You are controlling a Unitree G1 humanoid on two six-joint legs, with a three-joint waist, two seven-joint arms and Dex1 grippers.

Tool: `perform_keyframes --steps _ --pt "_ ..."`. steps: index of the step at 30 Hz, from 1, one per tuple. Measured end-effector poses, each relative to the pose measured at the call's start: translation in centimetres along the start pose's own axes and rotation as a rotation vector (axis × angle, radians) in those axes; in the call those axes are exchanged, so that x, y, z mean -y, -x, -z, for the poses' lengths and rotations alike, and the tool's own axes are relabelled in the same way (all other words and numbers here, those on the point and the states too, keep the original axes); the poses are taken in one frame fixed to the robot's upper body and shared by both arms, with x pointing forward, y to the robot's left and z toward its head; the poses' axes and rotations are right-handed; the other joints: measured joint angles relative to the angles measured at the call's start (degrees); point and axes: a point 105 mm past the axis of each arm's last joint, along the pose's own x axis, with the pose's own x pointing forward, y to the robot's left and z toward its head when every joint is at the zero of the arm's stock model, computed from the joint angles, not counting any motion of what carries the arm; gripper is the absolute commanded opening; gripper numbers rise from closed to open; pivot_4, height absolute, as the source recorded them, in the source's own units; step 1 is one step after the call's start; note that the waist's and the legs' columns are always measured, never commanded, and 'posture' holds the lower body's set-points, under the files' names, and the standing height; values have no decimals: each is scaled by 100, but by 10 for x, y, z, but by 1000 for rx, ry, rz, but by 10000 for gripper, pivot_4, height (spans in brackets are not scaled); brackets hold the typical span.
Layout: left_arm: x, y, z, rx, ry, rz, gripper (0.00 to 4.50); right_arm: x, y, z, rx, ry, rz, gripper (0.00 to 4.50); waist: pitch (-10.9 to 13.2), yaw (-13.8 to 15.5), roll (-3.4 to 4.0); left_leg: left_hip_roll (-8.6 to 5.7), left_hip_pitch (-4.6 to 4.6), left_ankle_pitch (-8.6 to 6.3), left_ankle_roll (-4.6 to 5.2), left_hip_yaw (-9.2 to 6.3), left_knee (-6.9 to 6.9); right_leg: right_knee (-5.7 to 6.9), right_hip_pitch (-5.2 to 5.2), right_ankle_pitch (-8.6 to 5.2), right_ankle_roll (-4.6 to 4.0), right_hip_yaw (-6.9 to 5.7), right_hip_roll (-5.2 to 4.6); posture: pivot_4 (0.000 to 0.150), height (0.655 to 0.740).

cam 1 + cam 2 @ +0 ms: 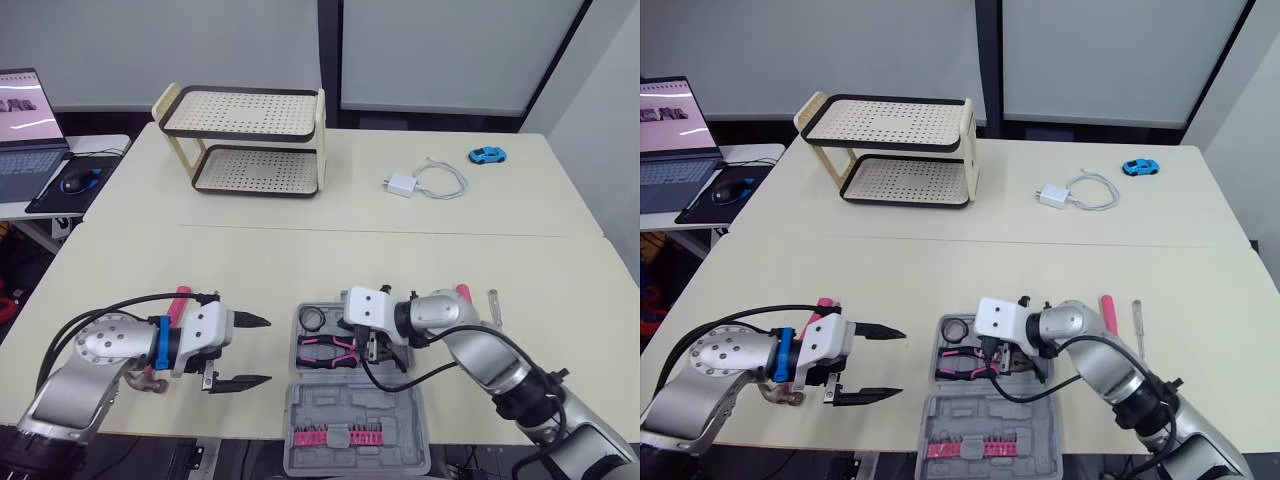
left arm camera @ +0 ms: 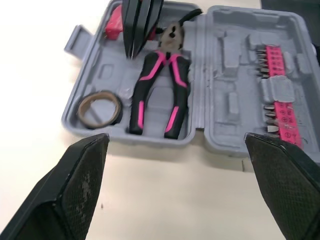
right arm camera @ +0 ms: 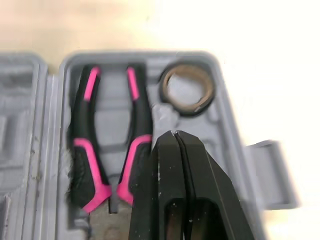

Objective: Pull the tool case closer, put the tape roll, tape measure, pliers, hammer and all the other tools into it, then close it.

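The grey tool case (image 1: 397,403) lies open at the table's front edge, with a row of pink bits (image 1: 335,436) in its near half. In its far half lie a tape roll (image 1: 313,319) and pink-and-black pliers (image 2: 159,90). My right gripper (image 3: 175,134) is shut, its tips above the case beside the pliers' head, over a partly hidden red object (image 2: 113,24). My left gripper (image 1: 250,351) stands open to the left of the case, fingers pointing at it. A pink hammer handle (image 1: 180,298) shows behind the left gripper. A pink-handled tool (image 1: 1106,310) and a thin metal tool (image 1: 1137,318) lie right of the case.
A two-tier perforated rack (image 1: 250,140) stands at the back left. A white charger with its cable (image 1: 405,184) and a blue toy car (image 1: 487,155) lie at the back right. A laptop (image 1: 25,120) sits on a side table to the left.
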Motion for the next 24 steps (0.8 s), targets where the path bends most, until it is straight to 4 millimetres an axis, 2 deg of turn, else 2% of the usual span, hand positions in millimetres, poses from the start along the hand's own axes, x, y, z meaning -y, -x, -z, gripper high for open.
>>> perform_keyframes --steps 4,8,12,19,24 --pt "-3 10 7 -10 57 -78 45000 5 28 -4 32 25 38 259 0 16 0 0 2 0 0 0 1 0 4 0 0 -1 -1 1500 7350" --pt "-4 18 14 -36 88 -123 45000 3 57 8 20 6 48 259 1 37 -1 0 1 0 0 1 0 -2 4 0 0 -1 -2 1500 7350" --pt "-12 34 21 -55 100 -207 45000 -2 94 23 -12 -18 72 259 1 57 -1 0 2 0 0 3 -1 -4 7 0 0 -1 -2 1500 7350" --pt "-23 78 44 -69 205 -414 45000 -7 146 45 -65 -96 165 259 1 41 -2 0 10 0 1 10 0 -4 13 0 0 3 -3 1500 7350" --pt "-17 127 80 -147 339 -571 45000 -17 195 72 -183 -217 288 259 -1 79 -7 0 10 -1 0 11 -4 -10 14 -3 -3 2 -3 1500 7350"
